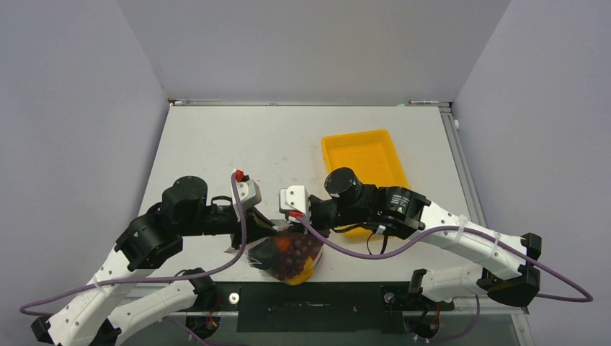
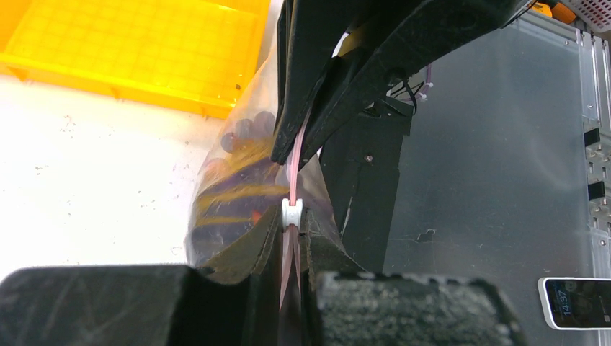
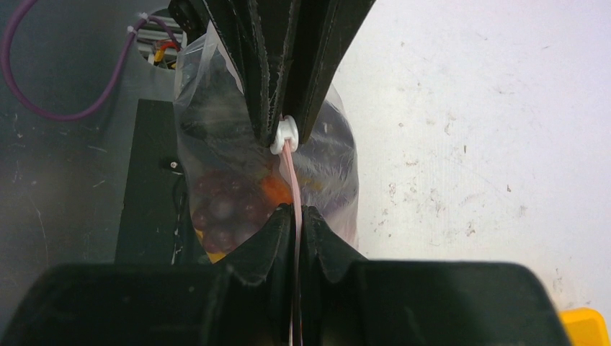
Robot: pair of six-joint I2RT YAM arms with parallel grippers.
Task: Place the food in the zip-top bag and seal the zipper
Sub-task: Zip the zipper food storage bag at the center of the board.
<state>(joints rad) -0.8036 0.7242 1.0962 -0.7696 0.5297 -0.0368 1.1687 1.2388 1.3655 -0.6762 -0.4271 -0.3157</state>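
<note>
1. The left fingers [image 2: 274, 234] are closed, pinching the thin pinkish-red zipper strip [image 3: 292, 180] along the mouth of the clear floppy plastic zip-top bag [image 1: 284, 259].
2. The right fingers [image 3: 277, 238] are likewise closed on the same strip. They face the left fingers tip to tip, with a short length of strip stretched taut between the two pairs.
3. A small white slider [image 2: 292, 213] sits on the strip, touching the tips of the left fingers and apart from the right fingers.
4. The bag's body bulges from the strip on the side of both pairs of fingers nearest the arm bases, at the near edge of the white worktop [image 1: 238, 144].
5. The toy food pieces [image 3: 223, 209] are inside the bag, beneath the pinched strip. Dark red grape-like balls and orange and yellow pieces show through the plastic; the other pieces cannot be told apart.
6. A yellow rectangular plastic tray [image 1: 364, 155] lies on the worktop beyond the right fingers, apart from the bag.
</note>
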